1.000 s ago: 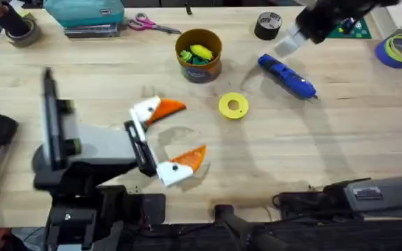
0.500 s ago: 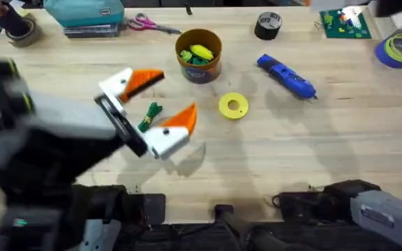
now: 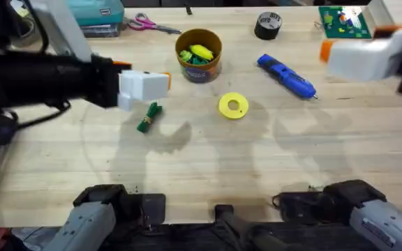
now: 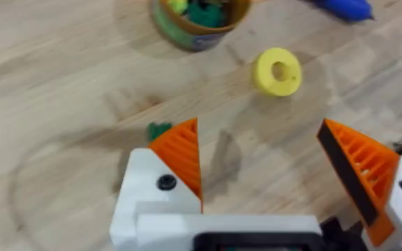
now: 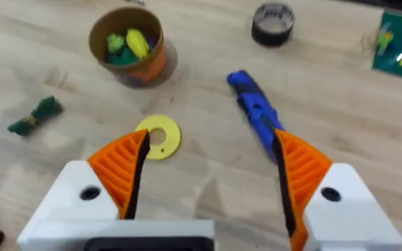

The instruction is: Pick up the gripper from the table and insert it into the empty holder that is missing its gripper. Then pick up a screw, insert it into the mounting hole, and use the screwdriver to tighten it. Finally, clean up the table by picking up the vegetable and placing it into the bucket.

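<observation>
The vegetable (image 3: 148, 117) lies on the wood, a small green piece left of the yellow disc. Behind it stands the brown-orange bucket (image 3: 199, 54), holding yellow and green toy pieces. The blue screwdriver (image 3: 287, 75) rests to the bucket's right. My left gripper (image 3: 145, 84) hovers just beyond the vegetable and stands open (image 4: 257, 124), with the vegetable (image 4: 159, 130) peeking out behind one finger. My right gripper (image 3: 360, 57) hangs high at the back right, open (image 5: 211, 134) and holding nothing. Every white holder (image 5: 82, 199) in the wrist views carries its orange wedge. A loose gripper and a screw are out of view.
A yellow disc (image 3: 233, 106) lies mid-table. Along the far edge are a black tape roll (image 3: 268, 26), scissors (image 3: 152, 26), a teal box (image 3: 89, 14), a green board (image 3: 344, 21) and a blue tape roll at the right edge.
My left arm lifted and swung back and left, uncovering the vegetable, which has stayed put. My right gripper has come down into view at the back right.
</observation>
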You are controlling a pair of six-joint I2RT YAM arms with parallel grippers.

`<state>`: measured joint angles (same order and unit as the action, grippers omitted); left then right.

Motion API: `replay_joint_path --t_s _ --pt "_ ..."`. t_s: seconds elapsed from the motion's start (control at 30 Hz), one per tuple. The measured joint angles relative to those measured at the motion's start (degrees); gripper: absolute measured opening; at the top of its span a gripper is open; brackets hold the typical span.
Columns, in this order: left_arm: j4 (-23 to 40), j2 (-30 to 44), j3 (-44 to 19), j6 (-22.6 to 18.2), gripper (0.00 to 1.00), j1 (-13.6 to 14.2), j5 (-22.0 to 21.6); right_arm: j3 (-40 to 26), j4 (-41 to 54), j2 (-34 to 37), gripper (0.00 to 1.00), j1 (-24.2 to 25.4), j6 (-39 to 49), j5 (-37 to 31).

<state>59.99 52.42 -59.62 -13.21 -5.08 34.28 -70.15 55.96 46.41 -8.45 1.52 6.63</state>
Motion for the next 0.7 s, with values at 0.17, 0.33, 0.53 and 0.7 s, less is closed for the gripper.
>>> replay_joint_path --t_s 0.17,0.33,0.53,0.7 --pt "6.15 5.48 -6.78 -1.70 0.986 -0.02 -7.42 5.63 0.36 -1.82 0.997 0.00 -1.17 0.41" --pt "7.71 7.26 -8.24 -2.47 0.986 -0.02 -12.60 6.23 0.61 -1.97 0.997 0.00 -1.55 0.55" --pt "10.01 9.70 -8.26 -0.13 0.986 1.51 -20.95 6.23 0.66 -1.97 0.997 0.00 -1.53 0.55" --pt "13.59 12.08 -8.26 5.18 0.986 8.55 -27.71 6.23 0.66 -1.97 0.997 0.00 -1.55 0.55"
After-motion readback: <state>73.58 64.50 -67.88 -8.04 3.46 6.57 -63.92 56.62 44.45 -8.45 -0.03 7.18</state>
